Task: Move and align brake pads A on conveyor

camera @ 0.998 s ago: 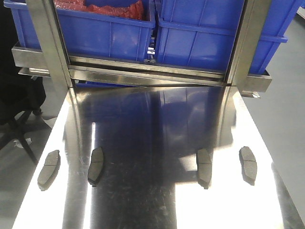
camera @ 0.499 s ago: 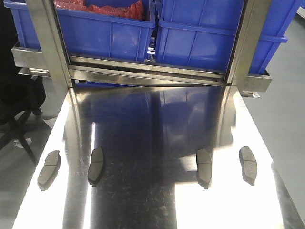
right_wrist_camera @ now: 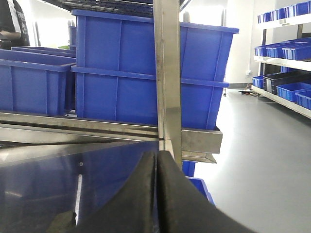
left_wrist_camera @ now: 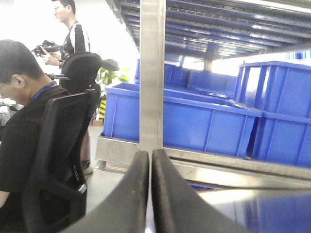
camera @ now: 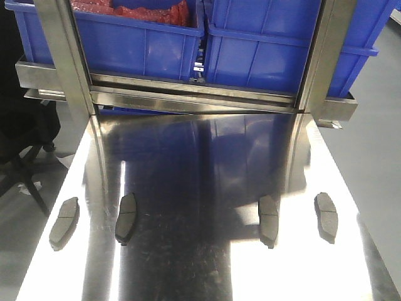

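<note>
**Operator:** Where are the brake pads (camera: 126,218)?

**Spotter:** You have all four lying flat on the shiny steel table (camera: 200,269), in a loose row across its near half. On the left of the front view sit the outer left pad (camera: 64,222) and the inner left pad (camera: 126,218), near each other but apart. On the right are the inner right pad (camera: 269,220) and the outer right pad (camera: 326,216), spaced the same way. A wide bare stretch of steel lies between the two pairs. Each pad runs lengthwise away from you, and the outer ones splay slightly.

**Operator:** And my grippers?

**Spotter:** Your left gripper (left_wrist_camera: 149,156) has its black fingers drawn together, with only a hairline slit between them and nothing held. Your right gripper (right_wrist_camera: 156,155) is the same, fingers pressed tip to tip and empty. Neither one shows in the front view.

**Operator:** What is behind the table?

**Spotter:** Blue bins (camera: 144,44) stand on a steel rack (camera: 188,94) at the far edge. Your left wrist camera also sees a seated person (left_wrist_camera: 19,121) in an office chair (left_wrist_camera: 63,145), and a standing person (left_wrist_camera: 73,34) beyond.
</note>
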